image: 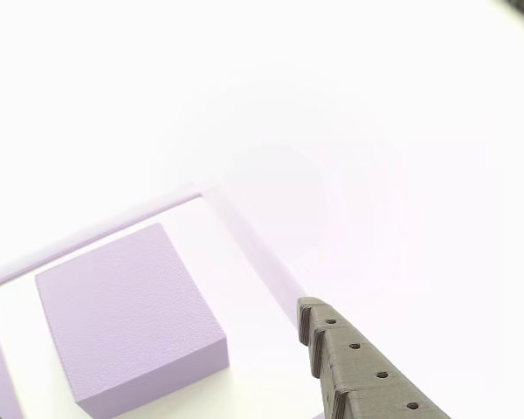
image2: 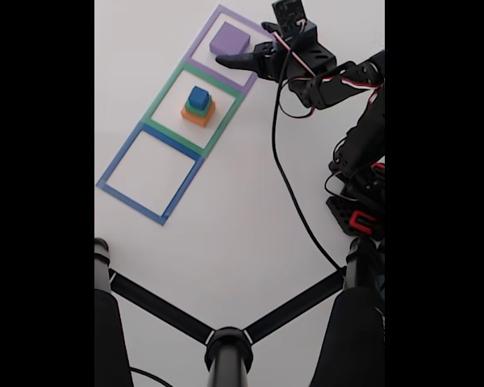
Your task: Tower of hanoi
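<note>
Purple block (image2: 229, 38) alone in purple outline (image2: 200, 40); fingers (image2: 223, 59) just beside it, open or closed unclear.

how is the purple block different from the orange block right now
The purple block lies alone inside the purple taped square; the orange block sits in the green taped square. The purple block has nothing on top; the orange block carries the green cube and blue cube. The purple block looks wider. The gripper is beside the purple block, away from the orange block. Both are matte and square.
</note>
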